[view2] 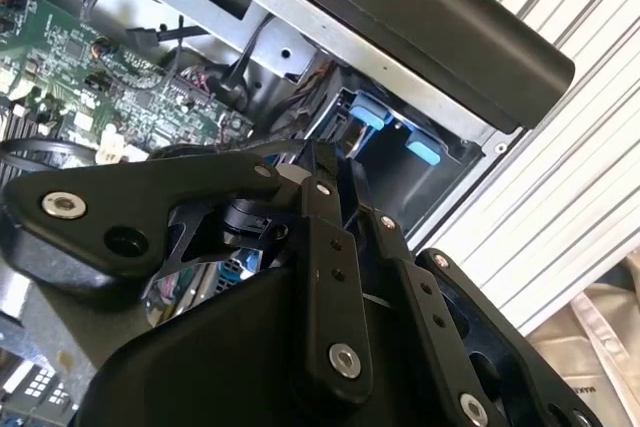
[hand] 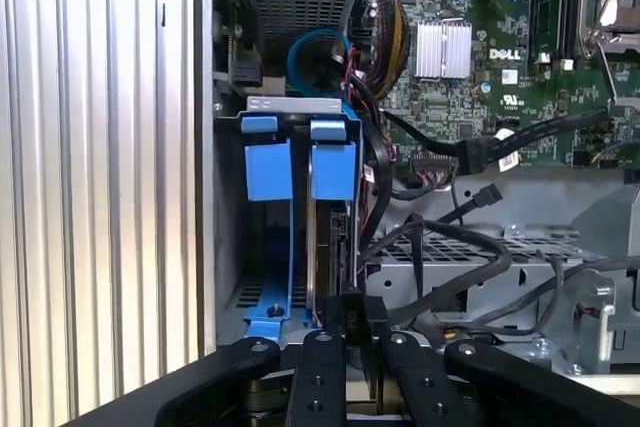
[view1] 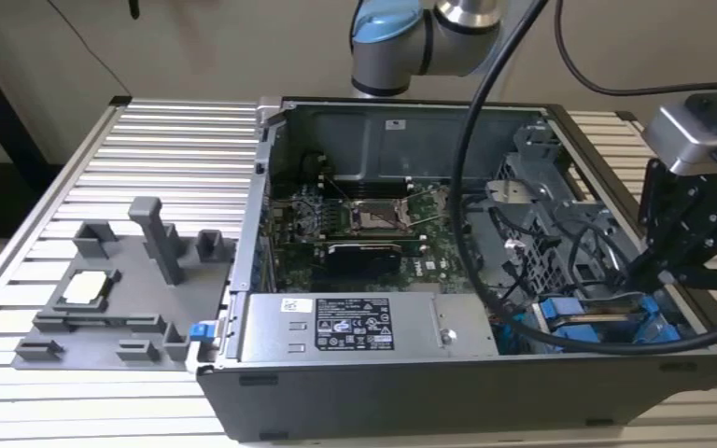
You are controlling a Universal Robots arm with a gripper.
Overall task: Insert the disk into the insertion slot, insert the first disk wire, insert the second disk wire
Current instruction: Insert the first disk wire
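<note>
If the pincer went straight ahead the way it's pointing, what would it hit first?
Probably the near edge of the disk in the insertion slot, just ahead of the pincer; depth is unclear.

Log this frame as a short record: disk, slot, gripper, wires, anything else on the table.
disk: the disk stands on edge inside the insertion slot, with its blue carrier tab showing
slot neighbour: a second blue carrier sits beside the disk in the same cage
gripper: the gripper is inside the case, at the disk's exposed edge
wires: black cables lie loose beside the cage; whether any is plugged into the disk cannot be told
table: a grey fixture tray at the exterior view's left
</note>
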